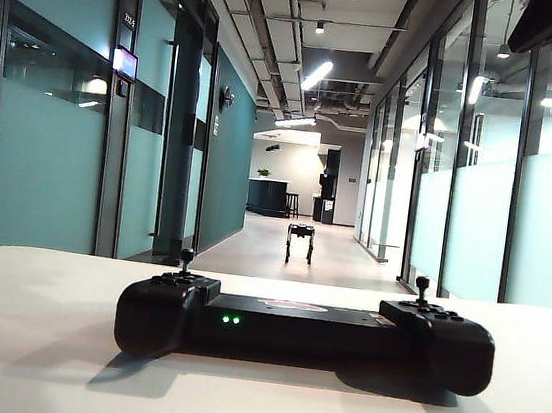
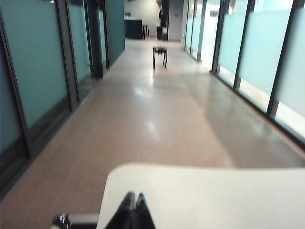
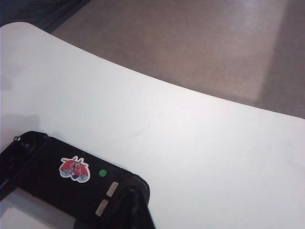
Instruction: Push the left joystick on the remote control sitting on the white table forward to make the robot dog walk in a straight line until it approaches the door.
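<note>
Remote control (image 1: 305, 328) sits mid white bench (image 1: 27, 347); robot dog (image 1: 299, 242) far down corridor. Left pincer (image 2: 134, 196) and right pincer (image 3: 135, 193) both pressed together. We should nudge left joystick (image 1: 186, 256) straight forward, no sideways drift.

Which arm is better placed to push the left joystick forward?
Probably left: the left joystick lies on its side, left gripper at the table edge; right gripper hovers over the remote control, other end.
</note>
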`<state>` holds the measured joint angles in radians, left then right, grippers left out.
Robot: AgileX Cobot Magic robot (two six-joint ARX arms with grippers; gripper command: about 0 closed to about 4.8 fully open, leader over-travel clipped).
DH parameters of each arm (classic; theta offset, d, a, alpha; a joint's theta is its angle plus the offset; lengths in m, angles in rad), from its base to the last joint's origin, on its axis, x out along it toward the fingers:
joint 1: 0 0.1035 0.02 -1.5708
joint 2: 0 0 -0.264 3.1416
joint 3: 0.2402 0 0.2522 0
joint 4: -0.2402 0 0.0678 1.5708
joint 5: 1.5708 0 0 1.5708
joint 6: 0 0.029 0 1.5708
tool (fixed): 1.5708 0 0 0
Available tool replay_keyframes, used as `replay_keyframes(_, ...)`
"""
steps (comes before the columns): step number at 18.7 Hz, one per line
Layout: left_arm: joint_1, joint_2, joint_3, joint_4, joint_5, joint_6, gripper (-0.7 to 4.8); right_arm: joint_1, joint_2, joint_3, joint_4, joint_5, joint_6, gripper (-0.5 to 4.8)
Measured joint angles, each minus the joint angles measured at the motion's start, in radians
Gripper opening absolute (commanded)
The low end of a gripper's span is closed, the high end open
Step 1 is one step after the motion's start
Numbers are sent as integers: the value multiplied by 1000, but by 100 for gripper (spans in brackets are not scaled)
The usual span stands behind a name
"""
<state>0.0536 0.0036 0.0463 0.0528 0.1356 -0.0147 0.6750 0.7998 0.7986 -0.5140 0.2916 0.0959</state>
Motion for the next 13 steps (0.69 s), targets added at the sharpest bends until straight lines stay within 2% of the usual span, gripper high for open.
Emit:
replay_keyframes(5, 0, 2, -43, 30, -31, 1, -5, 0, 0, 0, 0, 0, 0, 0)
replay_keyframes(8, -32, 0, -42, 37, -95, 18, -5, 0, 0, 0, 0, 0, 0, 0)
replay_keyframes(13, -46, 0, -42, 29, -111, 44, -5, -1, 0, 0, 0, 0, 0, 0)
